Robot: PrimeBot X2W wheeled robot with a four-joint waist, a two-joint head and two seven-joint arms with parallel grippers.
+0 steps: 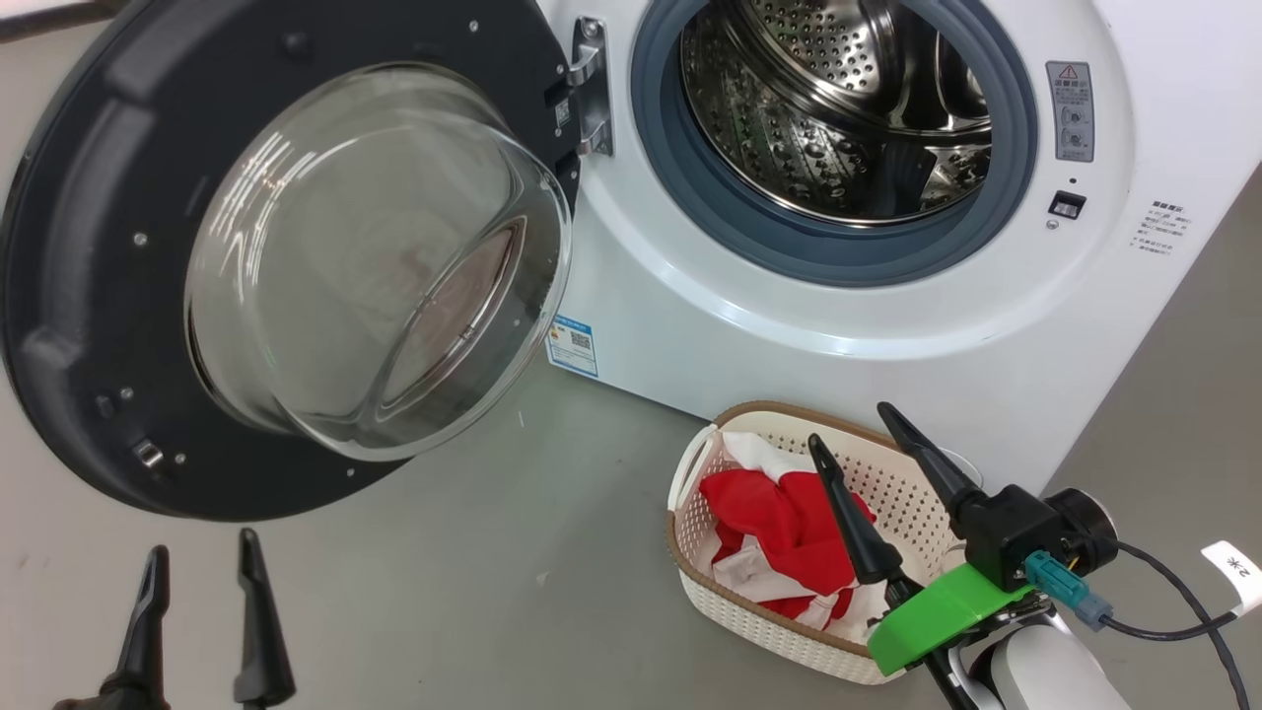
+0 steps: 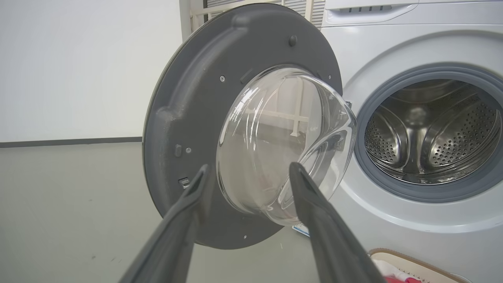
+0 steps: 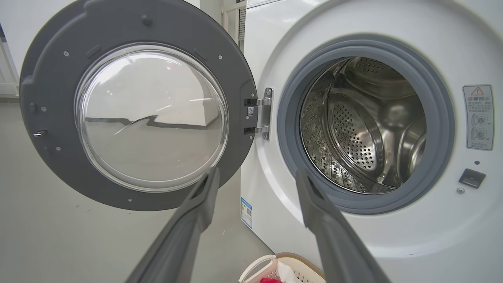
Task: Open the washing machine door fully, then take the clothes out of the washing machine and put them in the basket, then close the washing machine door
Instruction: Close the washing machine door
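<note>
The washing machine [image 1: 690, 335] is white, its rubber ring [image 1: 838, 254] blue-grey, its drum [image 1: 779, 128] shiny steel dotted with holes. The washing machine door [image 1: 79, 296] has a dark grey rim and clear glass bowl [image 1: 375, 256]. At five o'clock, the basket [image 1: 769, 631] is cream, perforated, brown-rimmed, holding red-and-white clothes [image 1: 779, 523]. The floor [image 1: 493, 592] is plain grey.

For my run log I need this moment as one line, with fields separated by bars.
washing machine door: wide open | drum: no clothes seen | red clothes: in basket | left fingers: open, free | right fingers: open, over basket
</note>
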